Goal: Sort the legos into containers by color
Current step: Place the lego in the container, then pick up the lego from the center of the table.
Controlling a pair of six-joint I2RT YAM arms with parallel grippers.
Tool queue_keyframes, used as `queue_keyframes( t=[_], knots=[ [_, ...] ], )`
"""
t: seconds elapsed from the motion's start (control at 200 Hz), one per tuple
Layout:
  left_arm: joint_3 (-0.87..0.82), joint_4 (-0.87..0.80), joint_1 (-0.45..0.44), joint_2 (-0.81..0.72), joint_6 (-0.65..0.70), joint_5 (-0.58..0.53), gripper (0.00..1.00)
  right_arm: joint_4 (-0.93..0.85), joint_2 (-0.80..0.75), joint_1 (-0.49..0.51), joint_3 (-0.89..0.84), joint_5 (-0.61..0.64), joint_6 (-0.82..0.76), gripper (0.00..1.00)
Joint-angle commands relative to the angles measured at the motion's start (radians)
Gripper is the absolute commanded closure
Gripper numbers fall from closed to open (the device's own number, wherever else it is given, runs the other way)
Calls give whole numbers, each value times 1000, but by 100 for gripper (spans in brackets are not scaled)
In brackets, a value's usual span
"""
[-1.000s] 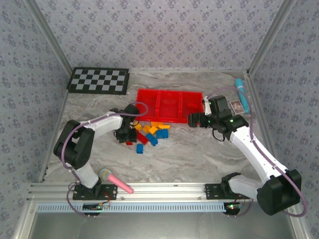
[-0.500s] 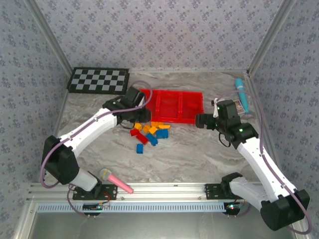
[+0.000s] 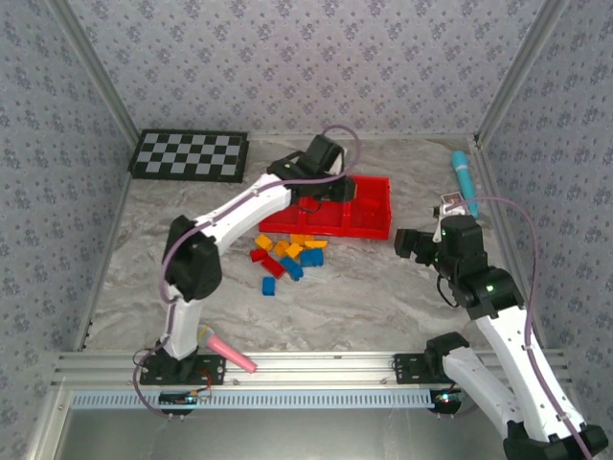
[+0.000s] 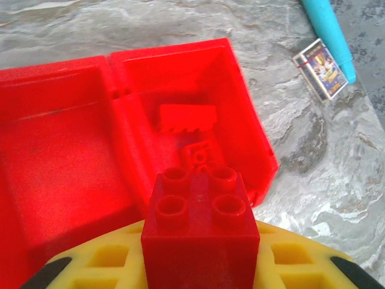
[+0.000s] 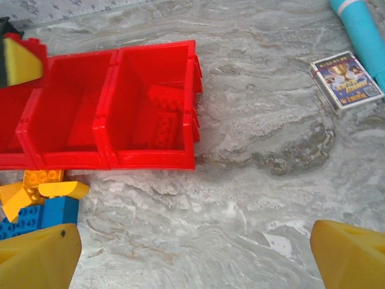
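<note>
The red tray (image 3: 375,218) holds the three containers side by side. My left gripper (image 3: 332,188) hovers over its middle, shut on a red four-stud lego (image 4: 198,211) between yellow fingers (image 4: 90,265). Ahead of it, the right-hand container (image 4: 240,102) holds two red legos (image 4: 187,117). The loose legos (image 3: 287,257), red, blue and orange-yellow, lie in a pile just in front of the tray. My right gripper (image 3: 406,241) stands open to the right of the tray, nothing between its fingertips (image 5: 37,256), above bare table.
A checkered board (image 3: 190,153) lies at the back left. A teal tube (image 3: 463,171) and a small card box (image 5: 346,81) sit right of the tray. A pink-handled microphone toy (image 3: 222,347) lies by the near rail. Walls close in the table.
My left arm has swung from the pile up and right over the tray, carrying the red lego. The right arm has drawn back to the right and nearer, still open.
</note>
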Motion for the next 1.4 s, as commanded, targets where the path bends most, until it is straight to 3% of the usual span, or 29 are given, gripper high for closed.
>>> queue_keyframes(
  t=[0.0, 0.165, 0.315, 0.395, 0.48, 0.63, 0.77, 0.87, 0.995, 1.074, 1.209, 1.399],
  knots=[
    [130, -30, -27, 70, 42, 18, 78, -73, -24, -10, -4, 29, 11, 0],
    [270, -73, -49, 202, 40, 4, 78, -106, -57, -21, 8, 33, -7, 0],
    [346, -80, -59, 276, 29, -14, 70, -134, -77, -30, 13, 25, -26, 0],
    [392, -87, -61, 306, 11, -62, 57, -138, -84, -33, 8, 7, -37, 0],
    [435, -117, -62, 325, 12, -94, 52, -143, -91, -35, 2, -8, -40, 0],
    [477, -121, -62, 325, 23, -128, 32, -134, -105, -42, -19, -24, -58, 0],
    [491, -172, -62, 280, 77, -161, 25, -125, -105, -51, -35, -35, -68, 0],
    [404, -181, -62, 187, 109, -194, 21, -110, -105, -57, -38, -57, -67, 0],
    [162, -150, -62, 11, 129, -241, 15, -97, -103, -66, -42, -87, -60, 0],
    [-37, -116, -62, -119, 130, -277, 0, -86, -100, -70, -49, -113, -50, 0],
    [-295, -104, -55, -285, 105, -326, 0, -46, -84, -74, -70, -156, -27, 0],
    [-478, -163, -18, -383, 68, -331, 1, 19, -25, -80, -72, -200, -9, 0]
  ],
)
